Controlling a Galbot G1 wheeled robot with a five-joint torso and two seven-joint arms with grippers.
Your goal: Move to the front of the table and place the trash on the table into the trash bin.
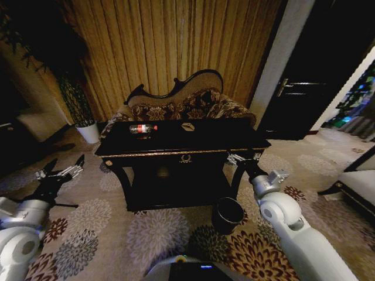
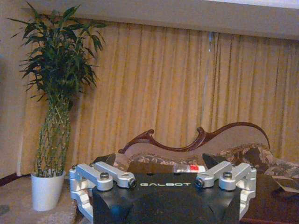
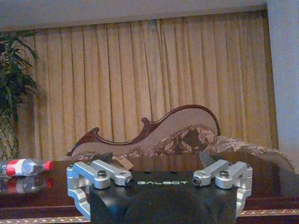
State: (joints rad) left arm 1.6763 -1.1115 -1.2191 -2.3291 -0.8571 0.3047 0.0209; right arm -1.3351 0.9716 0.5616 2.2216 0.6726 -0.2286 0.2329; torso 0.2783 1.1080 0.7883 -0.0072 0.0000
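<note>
I'm parked square in front of the table (image 1: 176, 153), its gold-trimmed front edge facing me. Bottle (image 1: 143, 129) lies on its side on the top, left of centre and back from the front edge; the small brown box piece (image 1: 187, 126) sits near the middle, well apart from the bottle. Both are toward the sofa (image 1: 181, 105) side of the top.

Trash bin (image 1: 227, 215) stands on the carpet by the table's front right leg, just beside my right arm, mouth open upward.

Left gripper (image 1: 63, 171) hangs out left of the table's left end, above top height, over open carpet; fingers spread apart, nothing in them. Plant pot (image 1: 89, 132) is beyond it near the curtain.

Right gripper (image 1: 237, 158) sits right at the table's front right corner, above the top edge. In the right wrist view the jaws (image 3: 159, 179) stand wide with nothing between, looking level across the tabletop; bottle (image 3: 25, 166) far off to one side.

Open floor right of the bin, tight between the right arm and the table leg.
</note>
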